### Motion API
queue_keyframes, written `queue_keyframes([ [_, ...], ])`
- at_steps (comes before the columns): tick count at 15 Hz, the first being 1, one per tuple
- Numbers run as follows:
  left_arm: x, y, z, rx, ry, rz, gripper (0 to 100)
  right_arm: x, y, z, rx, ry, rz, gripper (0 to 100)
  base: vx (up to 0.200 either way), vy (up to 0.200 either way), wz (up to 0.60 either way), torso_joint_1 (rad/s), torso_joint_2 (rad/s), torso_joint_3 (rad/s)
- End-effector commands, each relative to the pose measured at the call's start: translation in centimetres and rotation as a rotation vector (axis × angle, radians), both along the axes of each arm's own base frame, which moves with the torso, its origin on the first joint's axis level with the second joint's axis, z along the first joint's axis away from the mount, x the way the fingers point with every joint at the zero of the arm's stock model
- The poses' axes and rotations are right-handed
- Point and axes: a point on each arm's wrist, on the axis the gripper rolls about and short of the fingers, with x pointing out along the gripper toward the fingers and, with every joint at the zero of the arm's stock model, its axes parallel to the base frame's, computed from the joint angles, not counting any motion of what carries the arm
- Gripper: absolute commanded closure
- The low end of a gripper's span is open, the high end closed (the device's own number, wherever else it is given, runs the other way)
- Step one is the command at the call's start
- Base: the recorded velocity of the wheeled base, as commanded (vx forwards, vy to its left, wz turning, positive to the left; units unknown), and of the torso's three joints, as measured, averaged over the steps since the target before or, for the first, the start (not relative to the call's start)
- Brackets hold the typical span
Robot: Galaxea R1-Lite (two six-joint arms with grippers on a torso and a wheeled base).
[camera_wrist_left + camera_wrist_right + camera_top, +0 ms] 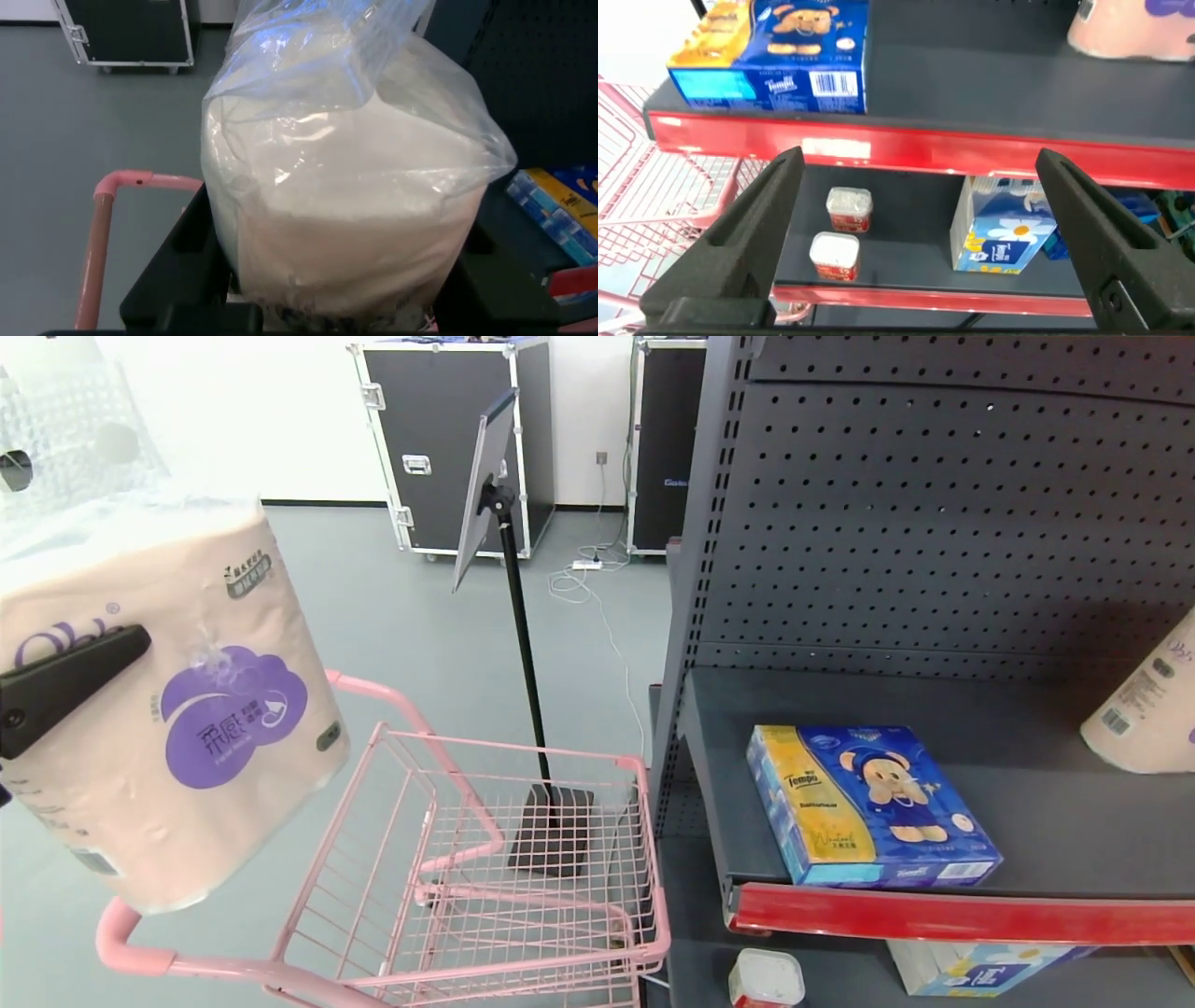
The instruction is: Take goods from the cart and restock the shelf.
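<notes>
A pack of toilet paper [187, 709] in peach wrap with a purple logo hangs high at the left, above the handle end of the pink wire cart [644, 859]. My left gripper [336, 280] is shut on the pack [346, 187]; one black finger [65, 686] lies across its front. The cart basket looks bare. My right gripper [920, 163] is open with nothing in it, facing the red front strip [906, 140] of the grey shelf [1074, 821].
On the shelf lie a blue tissue box [868, 803] and, far right, another toilet paper pack [1144, 709]. Below are small cans [848, 210] and a tissue pack [1004, 233]. A sign stand [523, 644] rises behind the cart, with black cases [457, 439] beyond.
</notes>
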Motion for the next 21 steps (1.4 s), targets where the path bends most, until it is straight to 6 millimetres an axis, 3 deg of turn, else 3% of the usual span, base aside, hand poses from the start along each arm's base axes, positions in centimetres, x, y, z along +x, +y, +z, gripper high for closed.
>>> queue_keyframes([
  [1, 0.4, 0.2, 0.1, 0.047, -0.005, 0.024, 100, 0.0, 0.0, 0.0, -0.001, 0.001, 0.001, 0, 0.0, 0.0, 0.0, 0.159, -0.35, -0.207],
  [6, 1.0, 0.1, 1.1, 0.077, -0.013, 0.016, 100, 0.0, 0.0, 0.0, -0.001, 0.001, -0.001, 0, 0.0, 0.0, 0.0, 0.128, -0.29, -0.158],
  [16, 1.5, 0.1, 0.8, 0.081, 0.01, 0.026, 100, 0.0, 0.0, 0.0, -0.001, 0.001, 0.006, 0, 0.0, 0.0, 0.0, 0.0, 0.0, 0.0],
  [21, 1.5, 0.1, 0.7, 0.083, 0.012, 0.023, 100, 0.0, 0.0, 0.0, -0.001, 0.001, 0.004, 0, 0.0, -0.2, 0.0, 0.006, 0.0, 0.002],
])
